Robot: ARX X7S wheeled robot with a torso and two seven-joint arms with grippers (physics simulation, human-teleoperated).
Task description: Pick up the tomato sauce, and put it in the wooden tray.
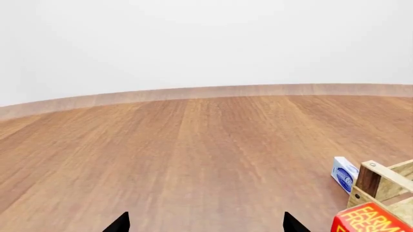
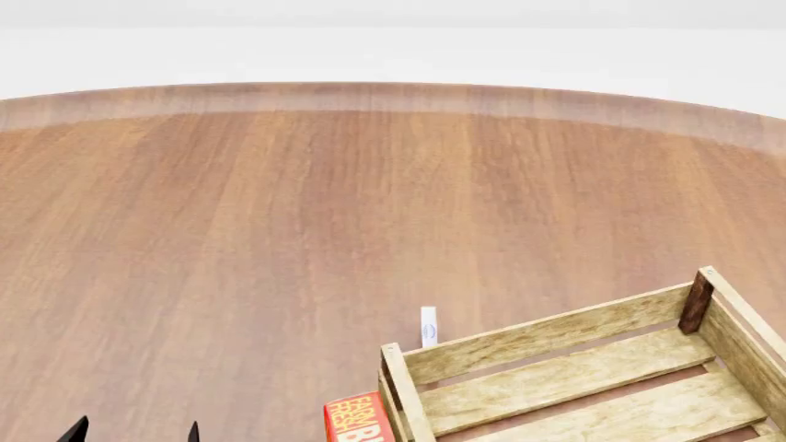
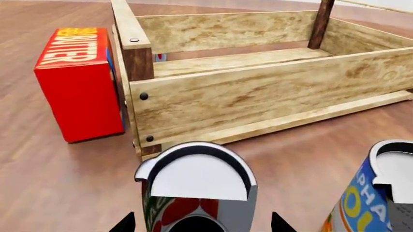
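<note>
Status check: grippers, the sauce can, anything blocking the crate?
Right gripper open, straddling tomato sauce, not closed on it. Left gripper open, empty. Wooden tray just beyond can, empty. Blue-and-yellow can close beside.

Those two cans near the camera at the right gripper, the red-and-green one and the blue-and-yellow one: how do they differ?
The tomato sauce has a red and green label; the blue-and-yellow can has yellow lettering on blue. The tomato sauce stands between the right gripper fingertips; the blue-and-yellow can stands off to one side, cut off by the picture's edge. Both stand upright on the wooden floor in front of the wooden tray, with pale flat tops, and look alike in size.
</note>
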